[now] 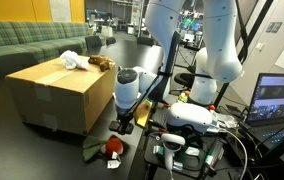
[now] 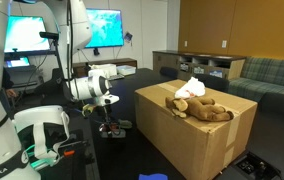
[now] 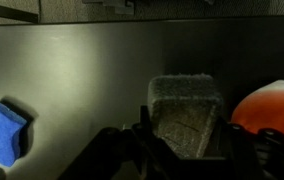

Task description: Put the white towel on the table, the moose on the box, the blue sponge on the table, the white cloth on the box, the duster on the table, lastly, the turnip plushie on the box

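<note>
Clamps the duster point(image 3: 185, 108) from two sides with the gripper point(image 3: 185, 140); no gap visible between jaws and duster in the wrist view. Holds it with the grey fuzzy face toward the wrist camera, low over the table point(image 3: 82, 80). Cannot tell whether touching the surface or just above it. Shows at the left of the wrist view the sponge point(image 3: 2, 130), blue, flat on the table, well apart from the duster. Shows at the right the turnip point(image 3: 272, 112), red-orange, near the duster; cannot tell if touching.

In an exterior view, hangs with the gripper point(image 1: 125, 123) low beside the box point(image 1: 52, 95), near its corner. Has there the turnip point(image 1: 109, 150) on the table, just beside the gripper, with green leaves toward the box. Carries on the box top the cloth point(image 1: 72, 60), white and bunched, and just beside it the moose point(image 1: 102, 63), at the edge nearer to the arm.

In an exterior view, shows the moose point(image 2: 207, 110) lying in front of the cloth point(image 2: 190, 88), just beside it, both on the box point(image 2: 197, 145), and the gripper point(image 2: 110, 126) low, apart from the box wall.
</note>
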